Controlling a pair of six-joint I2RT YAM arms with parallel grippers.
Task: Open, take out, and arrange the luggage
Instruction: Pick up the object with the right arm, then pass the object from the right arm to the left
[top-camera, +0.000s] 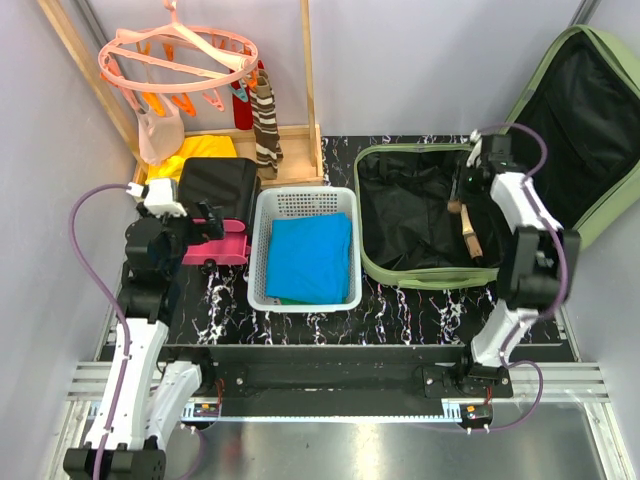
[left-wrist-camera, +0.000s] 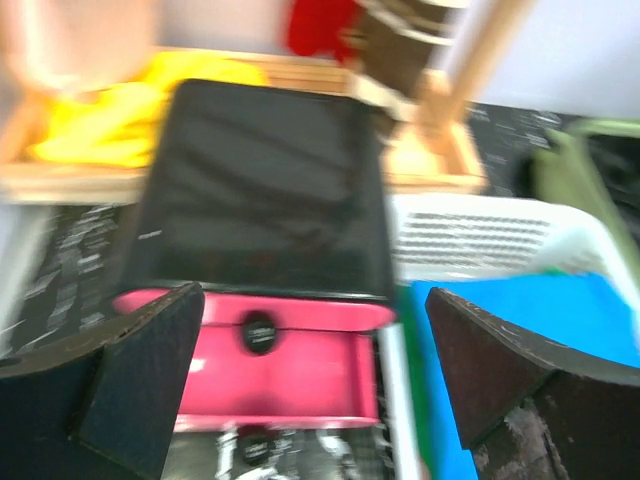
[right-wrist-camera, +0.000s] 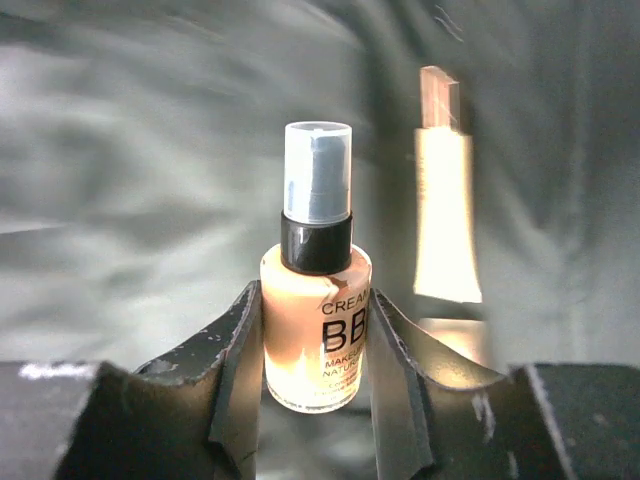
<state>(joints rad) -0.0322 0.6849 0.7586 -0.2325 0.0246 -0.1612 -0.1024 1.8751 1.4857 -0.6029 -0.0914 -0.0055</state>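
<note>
1. The luggage (top-camera: 418, 281), a light-green hard-shell suitcase, lies open on the right half of the black marbled table (top-camera: 225, 300). Its lid (top-camera: 590, 110) stands raised against the right wall (black lining exposed in both halves).
2. The right gripper (right-wrist-camera: 314, 300) reaches into the luggage's lower shell. Its two fingers press the opposite sides of a BB cream bottle (right-wrist-camera: 315, 345), a beige bottle with a black collar and a clear cap, which is tilted between them. Whether the bottle rests on the lining or is lifted cannot be told.
3. A beige tube (right-wrist-camera: 445, 225) lies on the lining just beyond the bottle, apart from the fingers.
4. The left gripper (left-wrist-camera: 315, 300) hangs with its jaws spread wide and nothing between them, facing a black case (left-wrist-camera: 265, 185) whose pink drawer (left-wrist-camera: 275, 375) is pulled out toward it.
5. A white basket (top-camera: 303, 197) sits between the black case and the luggage, holding a folded blue cloth (top-camera: 310, 258).
</note>
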